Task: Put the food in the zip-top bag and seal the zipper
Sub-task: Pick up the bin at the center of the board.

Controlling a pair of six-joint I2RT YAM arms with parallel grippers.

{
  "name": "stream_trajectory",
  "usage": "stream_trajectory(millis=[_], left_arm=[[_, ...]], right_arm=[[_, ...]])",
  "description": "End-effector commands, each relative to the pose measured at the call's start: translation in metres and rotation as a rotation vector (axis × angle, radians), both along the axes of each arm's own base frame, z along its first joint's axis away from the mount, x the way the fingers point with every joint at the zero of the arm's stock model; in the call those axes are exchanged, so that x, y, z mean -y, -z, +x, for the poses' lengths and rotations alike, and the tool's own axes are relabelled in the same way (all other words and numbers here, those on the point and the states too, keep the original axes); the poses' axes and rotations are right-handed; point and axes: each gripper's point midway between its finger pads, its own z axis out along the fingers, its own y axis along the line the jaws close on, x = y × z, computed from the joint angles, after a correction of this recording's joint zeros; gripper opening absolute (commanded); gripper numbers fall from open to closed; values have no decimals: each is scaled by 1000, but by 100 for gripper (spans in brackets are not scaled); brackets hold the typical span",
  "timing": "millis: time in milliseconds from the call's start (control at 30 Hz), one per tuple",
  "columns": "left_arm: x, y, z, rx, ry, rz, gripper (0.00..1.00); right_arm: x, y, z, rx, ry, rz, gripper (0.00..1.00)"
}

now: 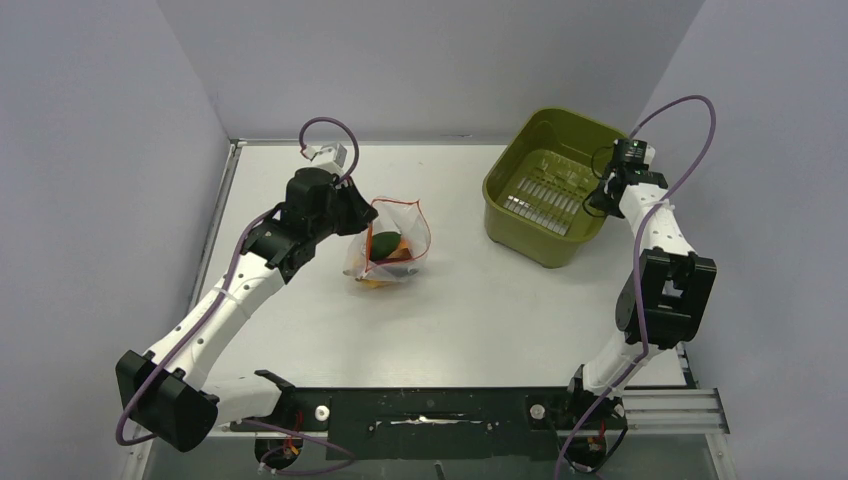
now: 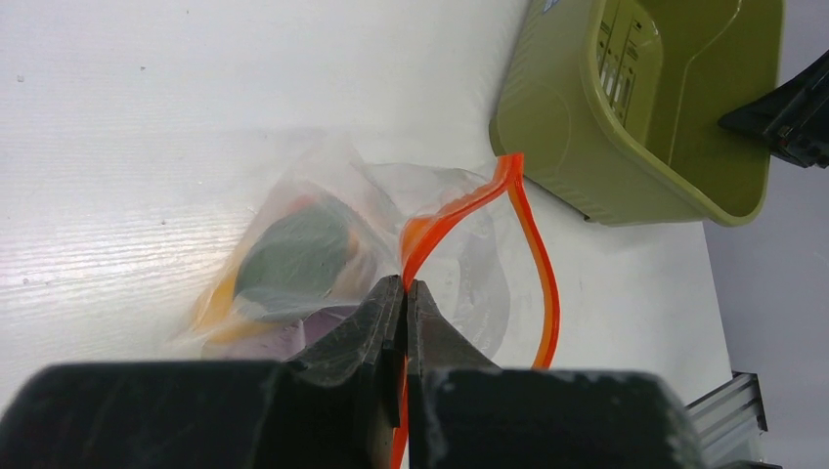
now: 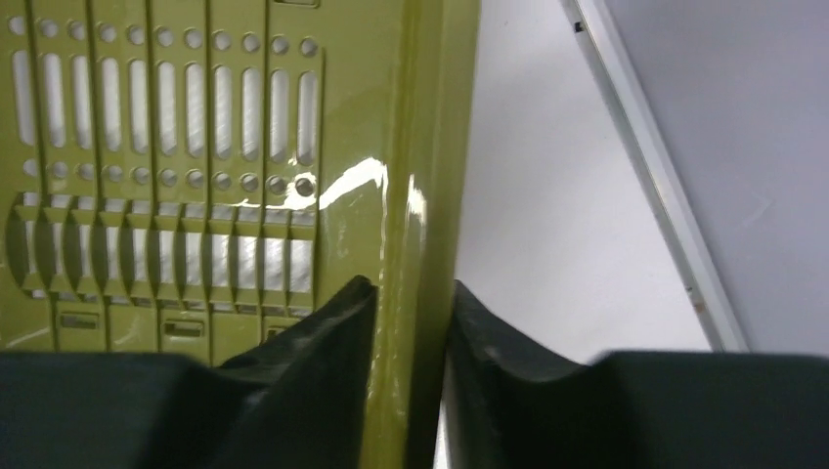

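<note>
The clear zip-top bag point(image 1: 388, 245) lies mid-table with the food inside: a dark green piece point(image 1: 385, 242), orange-yellow pieces point(image 1: 398, 255) and, in the left wrist view, a purple piece point(image 2: 293, 332) under the green one point(image 2: 298, 254). Its red-orange zipper point(image 2: 459, 210) stands open in a loop. My left gripper point(image 2: 405, 285) is shut on the near strip of the zipper, at the bag's left side point(image 1: 358, 222). My right gripper point(image 3: 413, 293) is closing on the right rim of the olive-green basket point(image 3: 420, 147), at the far right point(image 1: 604, 190).
The olive-green basket point(image 1: 545, 185) stands at the back right and shows no food in it. It also shows in the left wrist view point(image 2: 626, 117) just beyond the bag. Grey walls enclose the table on three sides.
</note>
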Motion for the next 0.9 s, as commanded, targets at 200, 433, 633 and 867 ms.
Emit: stream_trajectory(millis=[200,433,633,867], left_arm=[[-3,-35,8,126,-10,-34,0],[-7,-38,10,132,-19,-24,0],[-7,-33,9,121,-21,-27,0],[-10,-35,10,126,-29,-20,0]], right_arm=[[9,-41,35,256,-86,-109,0],[-7,-84,29,480,-194,-231,0],[-25,-122,37,592,-379,-336,0],[-37,-162,27,678,-603,-560,0]])
